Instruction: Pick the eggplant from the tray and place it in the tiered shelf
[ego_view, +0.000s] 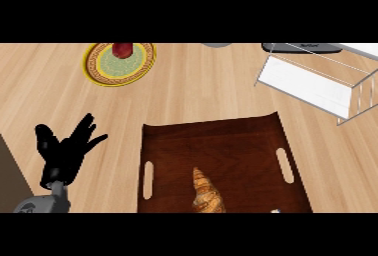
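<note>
Head view: tray (221, 145) shows a croissant (206, 192) at its near end and, right of it, the tip of a small whitish thing; no eggplant visible anywhere. My left hand (65, 150) rests left of the tray, fingers spread, holding nothing. Tiered shelf (306, 82) stands beyond the tray's far right corner. Pick and place both pending, I judge.
</note>
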